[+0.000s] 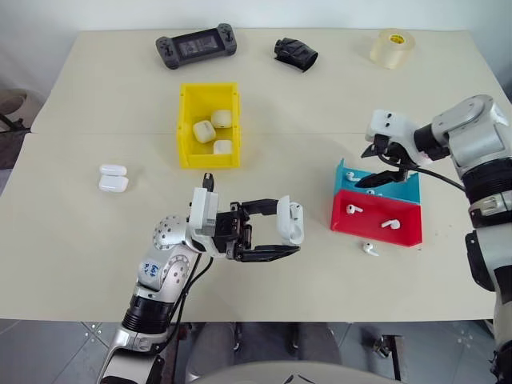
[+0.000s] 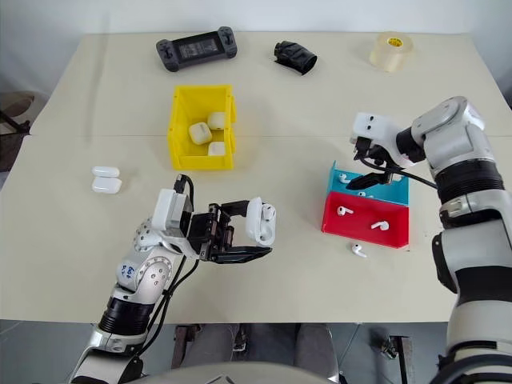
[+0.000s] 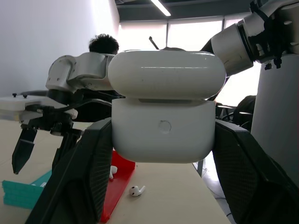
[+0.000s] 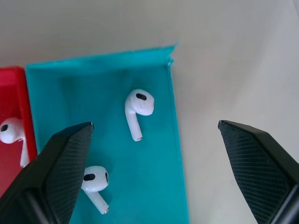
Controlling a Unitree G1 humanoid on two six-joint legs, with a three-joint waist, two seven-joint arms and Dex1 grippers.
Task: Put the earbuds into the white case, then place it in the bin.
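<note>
The white case (image 1: 292, 222), low centre of the left eye view, is clamped by its sides in the left tool (image 1: 272, 228). It looks light, rigid and slippery, so a flat-sided grip suits it. No readable writing on it. The right tool (image 4: 154, 140) hangs wide over the earbuds (image 4: 136, 109) in the teal tray (image 1: 404, 186), right of centre. They look tiny and glossy; take the stem.

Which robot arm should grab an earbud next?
The right. Its open right gripper hovers over an earbud in the teal tray, while the left gripper is busy holding the white case.
</note>
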